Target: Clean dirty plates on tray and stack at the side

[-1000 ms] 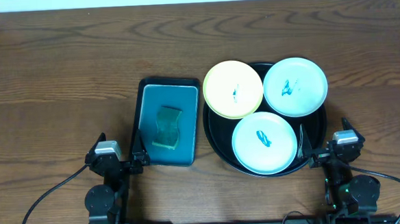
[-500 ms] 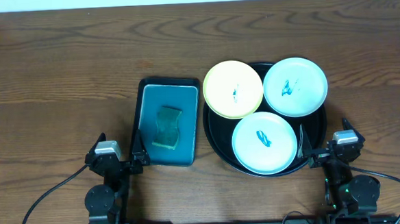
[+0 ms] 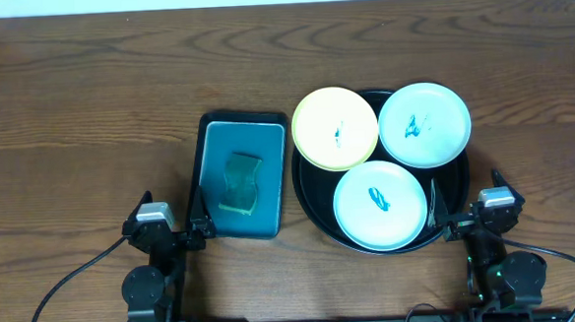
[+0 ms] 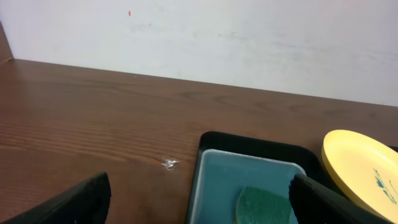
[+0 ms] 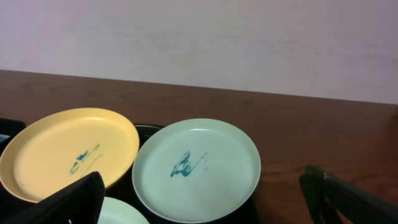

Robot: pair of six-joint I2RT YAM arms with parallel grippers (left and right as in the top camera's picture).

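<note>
On tray (image 3: 454, 186): 3 smeared plates (image 3: 380, 204) | nearest cut off R-wrist | L pincer (image 3: 166, 227), R pincer (image 3: 479, 216) released

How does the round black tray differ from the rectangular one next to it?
Shape: the black tray is round, the teal tray rectangular. Size: the black tray is clearly wider than the teal tray. Load: the black tray holds three smeared plates, the teal tray one green sponge. Both have raised rims and sit side by side on the wooden table.
</note>
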